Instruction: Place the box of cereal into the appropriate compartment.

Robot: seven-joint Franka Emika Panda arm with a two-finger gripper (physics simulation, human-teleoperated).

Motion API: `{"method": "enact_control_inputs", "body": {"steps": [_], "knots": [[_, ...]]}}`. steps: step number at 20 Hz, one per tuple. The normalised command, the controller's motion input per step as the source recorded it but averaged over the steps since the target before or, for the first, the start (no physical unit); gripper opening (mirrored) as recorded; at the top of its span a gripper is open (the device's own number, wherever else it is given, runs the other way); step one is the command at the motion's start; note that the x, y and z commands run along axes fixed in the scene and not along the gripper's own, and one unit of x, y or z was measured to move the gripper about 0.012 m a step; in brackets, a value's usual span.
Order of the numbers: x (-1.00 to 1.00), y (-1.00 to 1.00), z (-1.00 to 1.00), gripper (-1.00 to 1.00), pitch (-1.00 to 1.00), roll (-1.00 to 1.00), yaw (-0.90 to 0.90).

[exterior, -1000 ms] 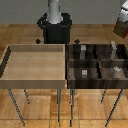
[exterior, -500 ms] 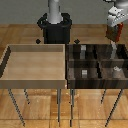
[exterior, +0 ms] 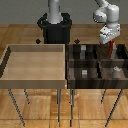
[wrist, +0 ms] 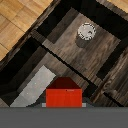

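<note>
The gripper (exterior: 108,46) holds the red box of cereal (exterior: 109,49) tight between its fingers, above the dark bin's (exterior: 95,80) upper right compartment (exterior: 120,53).

The box of cereal (exterior: 110,49) is thin, flat and red. It stands up tall and hangs in the air under the tool (exterior: 109,44), just above the far corner of the dark bin on the exterior view's right. In the wrist view the box of cereal (wrist: 64,96) looks like a plain red block.

The compartment (exterior: 119,51) has dark brown walls and a dark wooden floor. A light-grey block (wrist: 34,89) is in it, to the left of the box in the wrist view.
</note>
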Motion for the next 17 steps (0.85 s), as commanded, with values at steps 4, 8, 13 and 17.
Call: {"method": "enact_control_inputs", "body": {"steps": [4,8,13,17], "knots": [[0.0,0.0,-1.0,-1.0,0.0,0.0,0.0],[0.0,0.0,-0.25,-1.0,0.0,0.0,0.0],[0.0,0.0,0.0,1.0,0.0,0.0,0.0],[0.0,0.0,0.0,1.0,0.0,0.0,0.0]]}}
